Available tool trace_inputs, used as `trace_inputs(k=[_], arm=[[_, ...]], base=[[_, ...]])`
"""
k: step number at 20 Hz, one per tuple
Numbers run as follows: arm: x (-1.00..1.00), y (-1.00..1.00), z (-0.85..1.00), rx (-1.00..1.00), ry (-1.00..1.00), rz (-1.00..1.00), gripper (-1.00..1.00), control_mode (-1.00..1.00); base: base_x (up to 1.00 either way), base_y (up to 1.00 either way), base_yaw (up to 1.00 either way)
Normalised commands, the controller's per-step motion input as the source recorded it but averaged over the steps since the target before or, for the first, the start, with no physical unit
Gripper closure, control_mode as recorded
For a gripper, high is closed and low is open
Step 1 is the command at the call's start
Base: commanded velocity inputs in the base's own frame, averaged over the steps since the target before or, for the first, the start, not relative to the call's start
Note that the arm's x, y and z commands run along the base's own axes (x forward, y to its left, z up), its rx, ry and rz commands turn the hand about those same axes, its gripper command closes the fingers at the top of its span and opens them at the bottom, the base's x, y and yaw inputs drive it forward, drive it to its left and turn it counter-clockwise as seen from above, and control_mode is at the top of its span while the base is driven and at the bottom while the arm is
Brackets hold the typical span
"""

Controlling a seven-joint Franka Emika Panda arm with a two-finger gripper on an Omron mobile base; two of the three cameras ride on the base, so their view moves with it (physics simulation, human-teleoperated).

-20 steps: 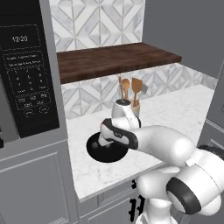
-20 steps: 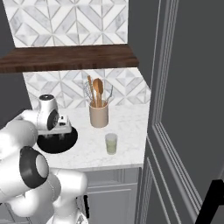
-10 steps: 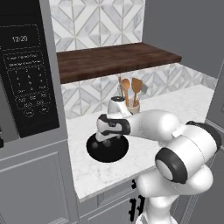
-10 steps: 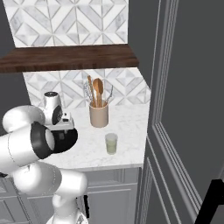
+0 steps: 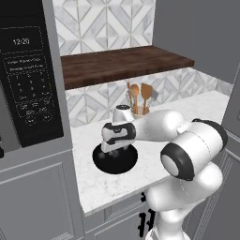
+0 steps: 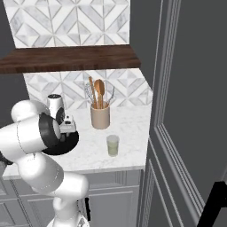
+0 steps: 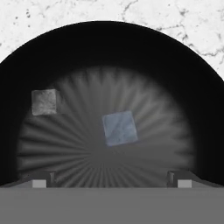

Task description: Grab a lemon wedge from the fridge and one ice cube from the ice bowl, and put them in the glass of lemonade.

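lower over the round black ribbed ice bowl (image 5: 115, 159) since before, the white arm's gripper (image 7: 111, 178) hangs fingers wide, empty; ice-picking step: next, descend onto the pale blue ice cube (image 7: 119, 127) at bowl centre.

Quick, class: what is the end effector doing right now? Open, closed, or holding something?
End effector: open and holding nothing, its fingertips spread wide above the black ice bowl, over the bluish ice cube.

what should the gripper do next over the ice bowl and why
Probably ease straight down onto the bluish ice cube. The gripper is open and looks into the black bowl, that cube lies between its fingertips' line, and a greyer cube sits off to one side.
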Motion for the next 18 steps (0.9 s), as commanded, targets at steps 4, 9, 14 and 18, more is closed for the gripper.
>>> trace_inputs(k=[4,9,14,18], arm=[[0.01,0.00,-0.22,0.00,0.00,0.00,-1.00,-1.00],[0.14,0.00,-0.15,0.00,0.00,0.00,-1.00,-1.00],[0.19,0.00,-0.17,0.00,0.00,0.00,-1.00,-1.00],[0.20,0.11,-0.22,-0.02,0.00,0.00,-1.00,-1.00]], base=[[0.00,0.00,0.00],[0.00,0.00,0.00],[0.00,0.00,0.00],[0.00,0.00,0.00]])
